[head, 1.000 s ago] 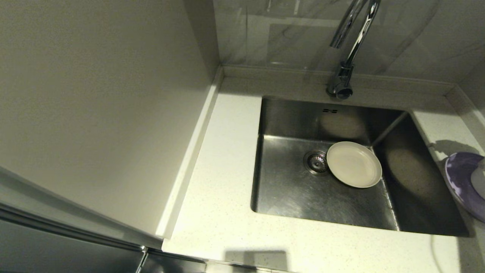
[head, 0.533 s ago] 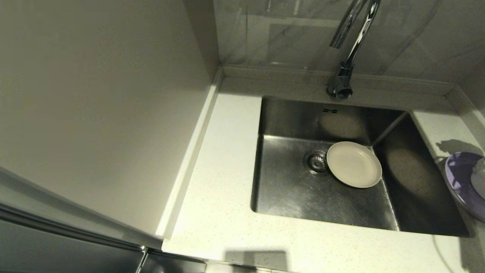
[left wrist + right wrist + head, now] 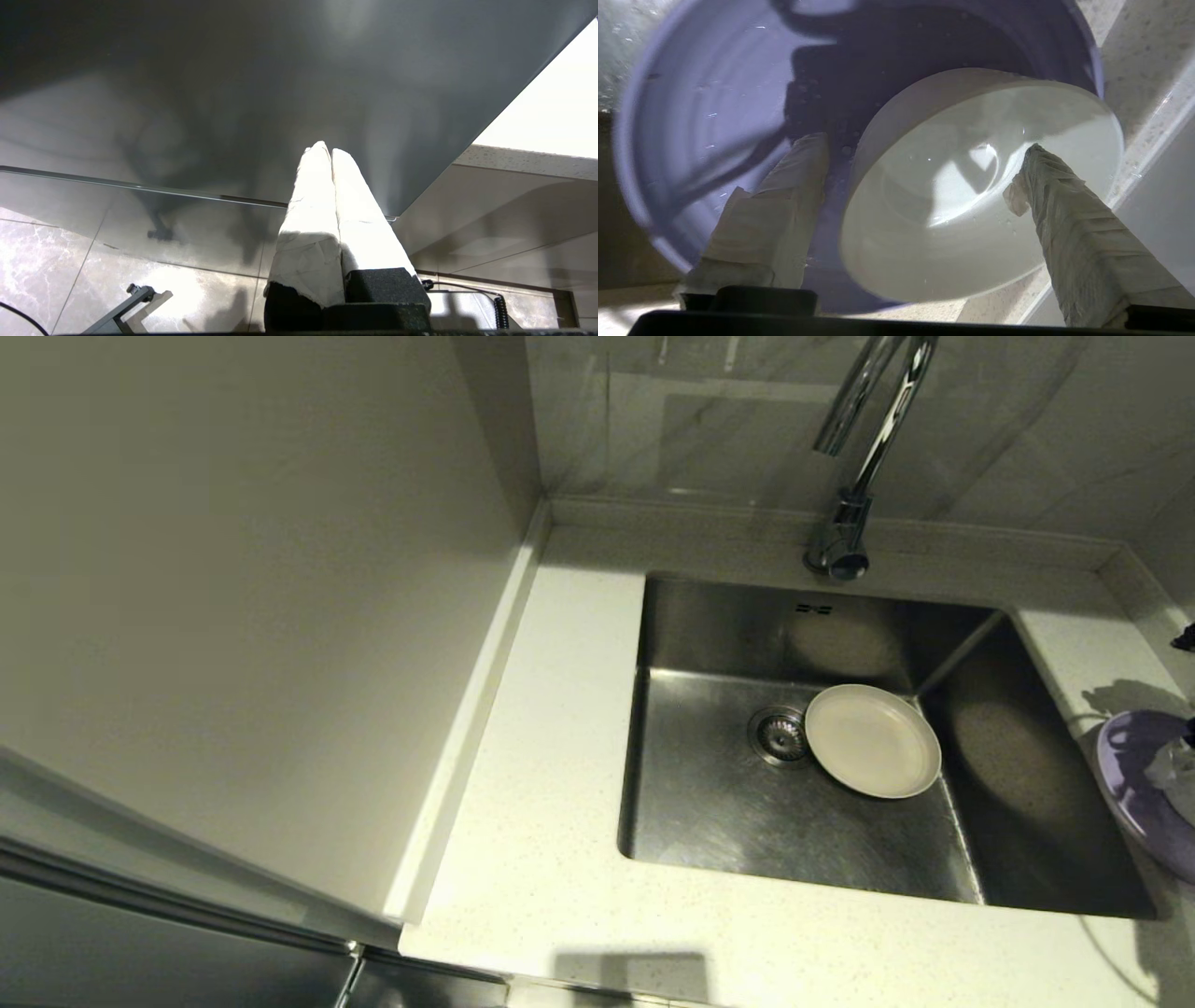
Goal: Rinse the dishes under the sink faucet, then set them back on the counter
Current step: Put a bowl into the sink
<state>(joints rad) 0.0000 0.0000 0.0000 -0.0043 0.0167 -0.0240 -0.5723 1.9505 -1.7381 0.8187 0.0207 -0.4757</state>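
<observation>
The beige plate (image 3: 873, 740) lies in the sink (image 3: 709, 821), beside the drain strainer (image 3: 780, 735) and below the faucet (image 3: 854, 495). On the counter (image 3: 551, 784) at the far right rests the lavender plate (image 3: 1134, 784) (image 3: 705, 107), with the white bowl (image 3: 971, 196) on it. My right gripper (image 3: 920, 149) is open over them: one wrapped finger (image 3: 798, 168) rests on the lavender plate outside the bowl, and the other finger (image 3: 1045, 186) reaches inside the bowl. My left gripper (image 3: 327, 149) is shut and empty, parked low in front of a cabinet.
A tall pale panel (image 3: 243, 597) walls off the counter's left side. Grey marbled tiles (image 3: 709, 420) and a low raised edge (image 3: 971, 537) close the back. A thin cable's shadow falls on the counter at front right.
My right gripper has come in over the lavender plate at the right edge, now partly covering the bowl in the head view. Its shadow on the counter has shifted. The beige plate has not moved.
</observation>
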